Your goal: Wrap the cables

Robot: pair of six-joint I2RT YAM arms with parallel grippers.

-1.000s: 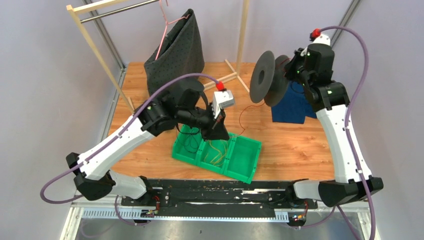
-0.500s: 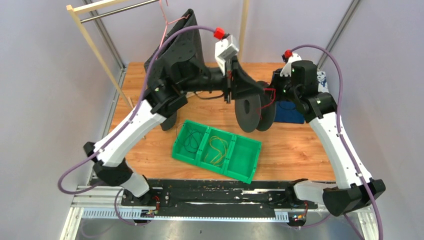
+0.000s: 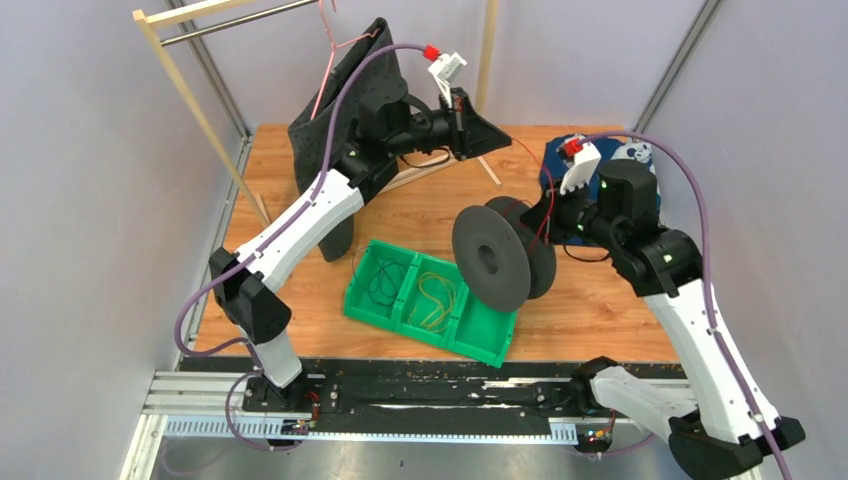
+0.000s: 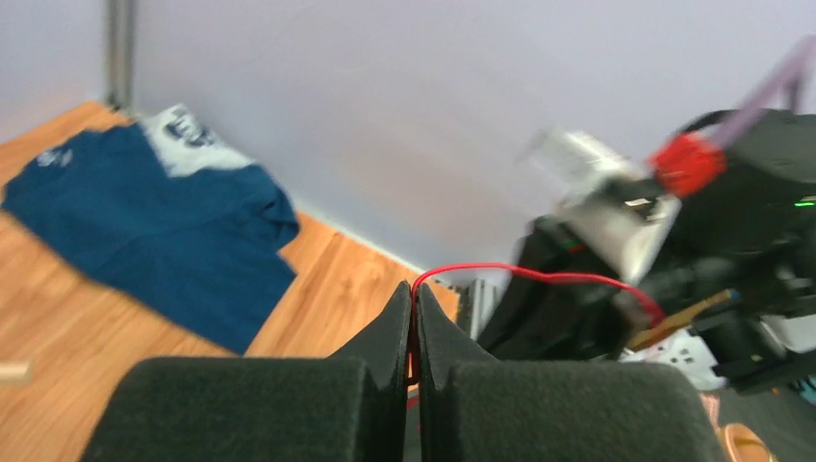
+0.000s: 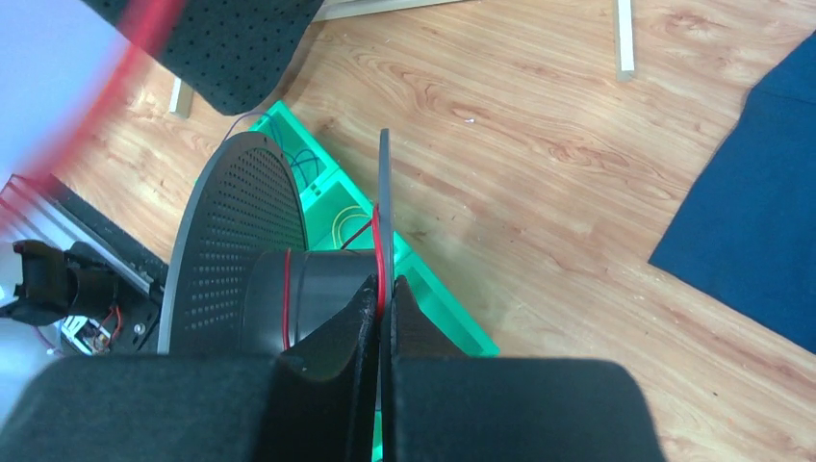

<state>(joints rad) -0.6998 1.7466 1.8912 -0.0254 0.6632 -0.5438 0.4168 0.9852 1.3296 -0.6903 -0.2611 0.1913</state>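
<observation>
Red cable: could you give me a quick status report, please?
Left gripper shut on red cable. Right gripper shut on spool. One turn on spool. Nothing blocking seen.

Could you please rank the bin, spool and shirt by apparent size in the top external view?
1. Bin, largest.
2. Spool, held up nearer the camera, so it looks bigger than it is.
3. Shirt, mostly hidden by the right arm, so its rank is unsure.

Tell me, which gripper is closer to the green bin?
Right. The right gripper clamps the spool just over one end of the bin. The left gripper is up at the back, pinching the red cable, far from the bin.
</observation>
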